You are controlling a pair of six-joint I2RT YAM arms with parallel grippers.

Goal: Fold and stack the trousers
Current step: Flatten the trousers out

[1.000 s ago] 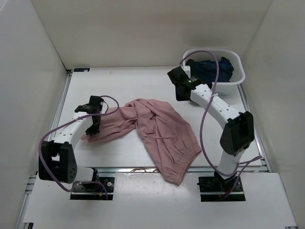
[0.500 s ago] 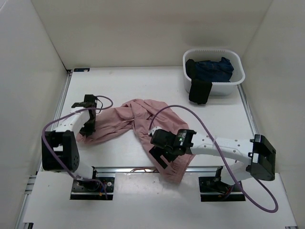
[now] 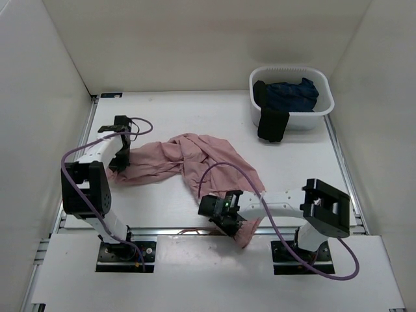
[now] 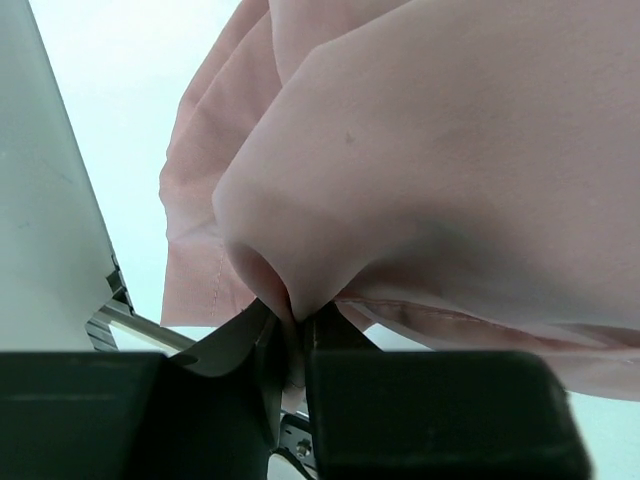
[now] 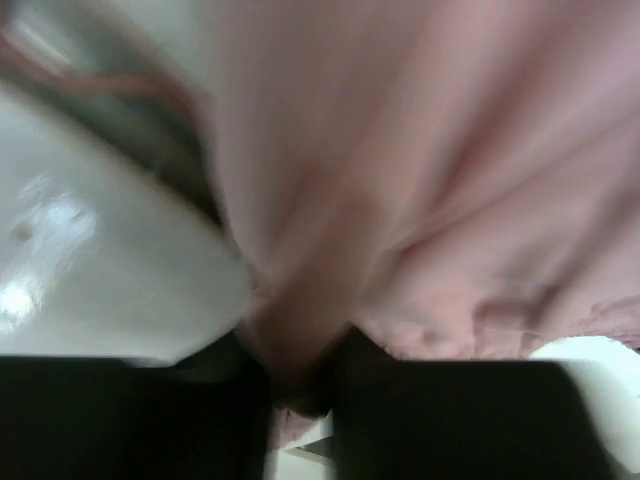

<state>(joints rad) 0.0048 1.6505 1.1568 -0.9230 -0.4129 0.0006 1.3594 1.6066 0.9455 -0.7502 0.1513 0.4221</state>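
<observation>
A: When checked from overhead, found the trousers [image 3: 195,156] crumpled across the middle of the bench [image 3: 292,169], with one leg drawn out to the left and the other end bunched at the near edge.

B: Report the left claw [image 4: 295,340].

A: Pinched together on a fold of the trousers at the far-left end of that leg. Confirmed by wrist view: pink cloth puckered into the narrow gap between the fingers, draping away above.

B: And the right claw [image 3: 227,221]?

A: Down at the near edge, on the bunched end. Wrist view blurred, yet shows pink cloth funnelling between the two dark fingers; judged clamped on the trousers. Gathered edge seen just right of the grip.

B: Anything else on the bench?

A: Noted a white basket [image 3: 325,107] at the far right corner, well apart from the trousers. Inside, a dark blue garment [image 3: 292,94]; over its near rim, a black garment [image 3: 273,125] hanging down.
</observation>
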